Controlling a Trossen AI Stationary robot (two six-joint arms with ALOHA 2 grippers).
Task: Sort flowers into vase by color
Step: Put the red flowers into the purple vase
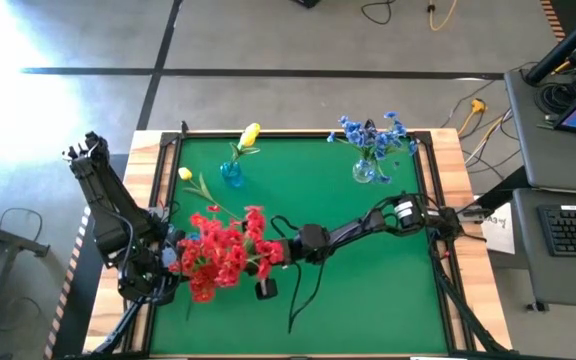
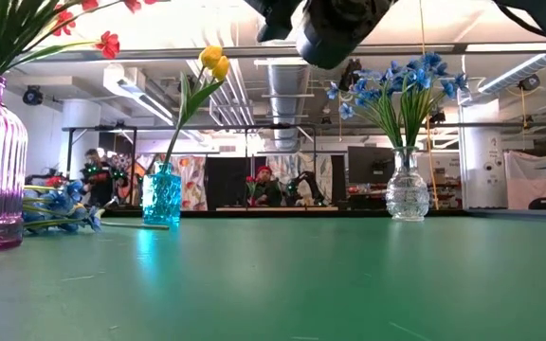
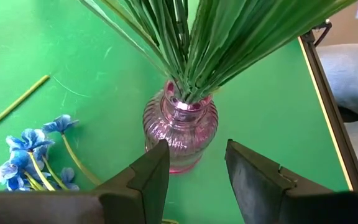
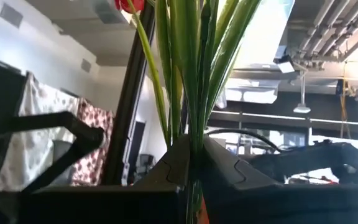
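Reds fill the pink vase [image 3: 180,127], gripped by the right tool [image 4: 194,155]; left tool [image 3: 196,171] released; a blue sprig [image 3: 30,152] and yellow flower [image 1: 196,184] remain on the tabletop [image 1: 368,280].

A robotics lab or workshop: behind the green table [image 2: 349,284] run exposed ceiling ducts [image 2: 287,80], with people at benches; right of it, a keyboard [image 1: 575,228] and cables [image 1: 473,115]

Red flowers [image 1: 223,250] in ribbed pink vase [image 3: 180,127]; blue flowers [image 1: 373,135] in clear vase [image 2: 407,189]; green table [image 1: 368,290].
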